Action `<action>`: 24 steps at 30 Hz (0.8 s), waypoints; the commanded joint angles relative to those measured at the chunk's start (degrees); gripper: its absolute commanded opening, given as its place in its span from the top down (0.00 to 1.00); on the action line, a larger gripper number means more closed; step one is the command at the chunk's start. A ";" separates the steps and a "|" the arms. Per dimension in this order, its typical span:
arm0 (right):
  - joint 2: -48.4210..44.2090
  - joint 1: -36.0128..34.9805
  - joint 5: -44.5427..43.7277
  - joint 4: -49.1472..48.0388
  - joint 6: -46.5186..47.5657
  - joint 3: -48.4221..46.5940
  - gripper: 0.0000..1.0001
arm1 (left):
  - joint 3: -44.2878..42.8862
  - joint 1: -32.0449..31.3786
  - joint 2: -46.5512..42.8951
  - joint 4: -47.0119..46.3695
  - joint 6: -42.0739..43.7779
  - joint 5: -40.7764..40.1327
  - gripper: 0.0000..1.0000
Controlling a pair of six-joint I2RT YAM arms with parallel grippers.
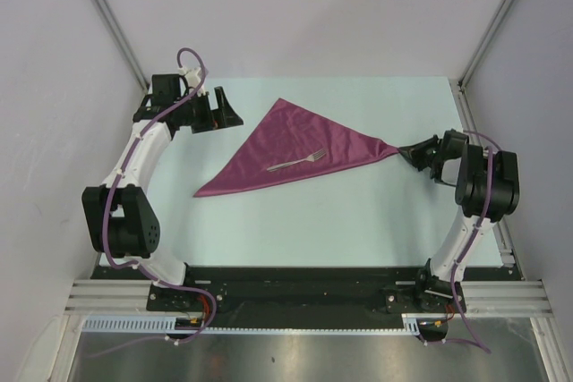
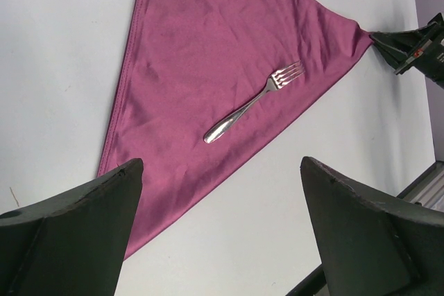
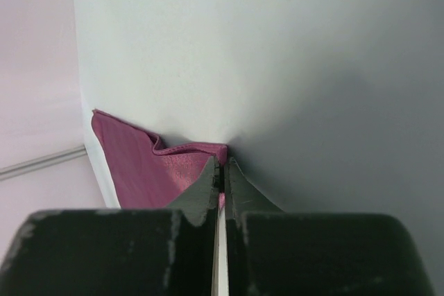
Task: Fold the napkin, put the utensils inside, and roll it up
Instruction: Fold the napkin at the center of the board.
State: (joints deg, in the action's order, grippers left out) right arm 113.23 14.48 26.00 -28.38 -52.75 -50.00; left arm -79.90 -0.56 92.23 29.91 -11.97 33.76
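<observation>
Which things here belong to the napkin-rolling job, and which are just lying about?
Job: maroon triangular cloth napkin; silvery metal fork; black right gripper pinching the napkin's corner.
Bystanders: pale blue table; purple robot cables; aluminium rail.

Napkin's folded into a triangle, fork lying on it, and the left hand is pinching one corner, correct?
No: the right hand pinches that corner, as the right wrist view shows; the left hand hangs open, touching nothing. The napkin is a folded triangle with the fork on it.
</observation>
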 commanded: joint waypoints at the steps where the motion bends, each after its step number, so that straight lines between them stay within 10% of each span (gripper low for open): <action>1: -4.68 -2.52 0.72 0.61 0.90 -2.12 1.00 | -0.17 0.29 -2.66 -1.17 0.37 1.84 0.00; 12: -12.33 -19.47 -4.02 7.01 4.67 -11.69 1.00 | 0.09 0.29 -3.28 -1.70 0.01 2.63 0.00; 24: 2.52 -38.20 -0.69 4.21 -0.16 -25.05 1.00 | 0.18 0.29 -3.72 -1.79 0.01 2.72 0.00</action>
State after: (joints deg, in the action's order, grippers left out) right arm 112.18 -21.17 23.94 -22.72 -50.76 -71.50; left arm -79.88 -0.56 91.81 29.67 -12.01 35.18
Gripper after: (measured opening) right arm 0.019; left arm 0.996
